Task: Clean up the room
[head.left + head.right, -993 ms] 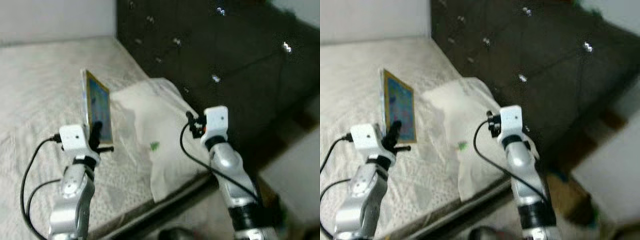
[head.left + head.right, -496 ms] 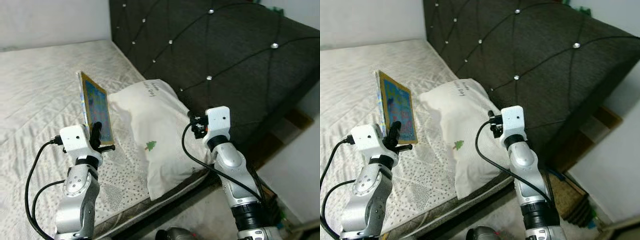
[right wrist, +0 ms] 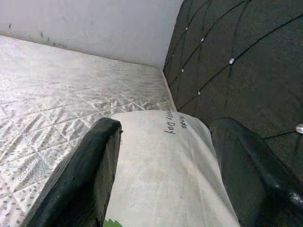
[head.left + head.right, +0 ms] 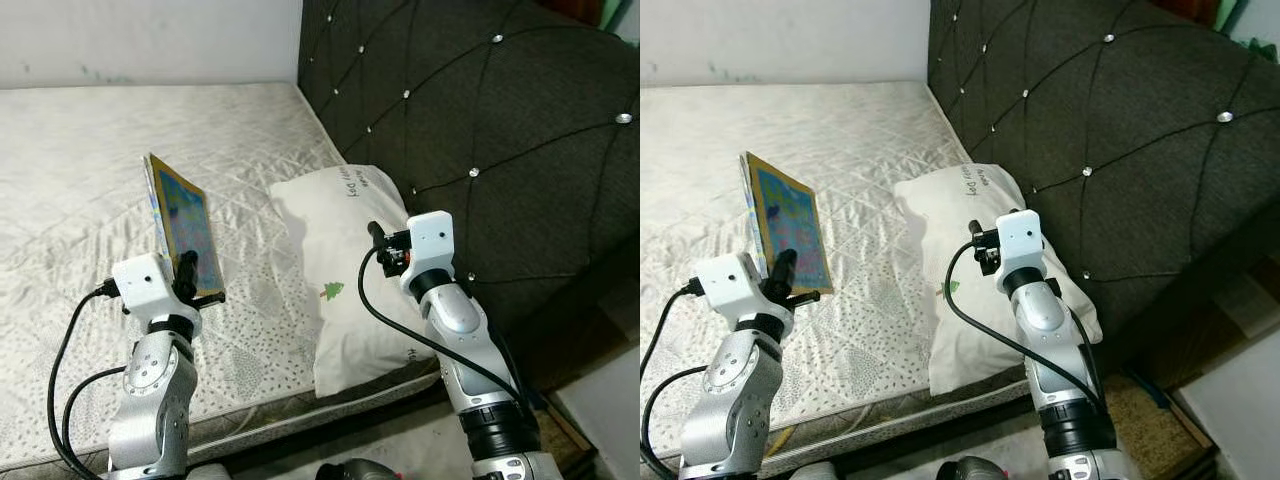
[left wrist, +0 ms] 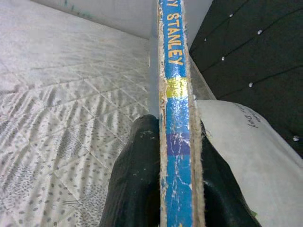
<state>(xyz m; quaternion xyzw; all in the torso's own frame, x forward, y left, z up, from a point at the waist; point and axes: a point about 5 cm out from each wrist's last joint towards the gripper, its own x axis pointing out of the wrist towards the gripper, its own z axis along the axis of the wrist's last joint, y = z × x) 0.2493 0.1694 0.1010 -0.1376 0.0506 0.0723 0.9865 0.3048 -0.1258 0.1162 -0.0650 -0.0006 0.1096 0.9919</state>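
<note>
- Book (image 4: pixel 182 226): thin, colourful cover w/ yellowish border, held upright & a bit tilted above the mattress (image 4: pixel 80 170), in front of the robot's left side. Not touching the bed.
- Left wrist view: book's blue spine (image 5: pixel 177 137) seen edge-on, yellow lettering "STANLEY" on it, worn pale edges.
- Left gripper (image 4: pixel 190 272): clamped on the book's lower edge; black fingers (image 5: pixel 135 175) press both faces of it, one each side of the spine.
- Left arm: silver, bent up from bottom of view, white wrist block, black cable looping off to the side.
- Right gripper (image 3: pixel 165 175): fingers spread wide apart, nothing between them, hanging above the pillow (image 4: pixel 350 270), aimed toward the bed.
- Right arm: silver, raised in front of the headboard, white wrist block, black cable trailing down.
- Pillow: white, lies lengthwise at the head end of the mattress, against the headboard (image 4: pixel 470 110). Small green tree print (image 4: pixel 330 291) + some handwriting-style text near its far end; one corner overhangs the mattress edge nearest the robot.
- Book & pillow: apart, book to the robot's left of the pillow.
- Mattress: bare, pale quilted diamond pattern w/ small speckles.
- Headboard: dark tufted fabric, shiny studs at the crossings.
- Wall (image 4: pixel 140 40): pale, behind the far side of the bed.
</note>
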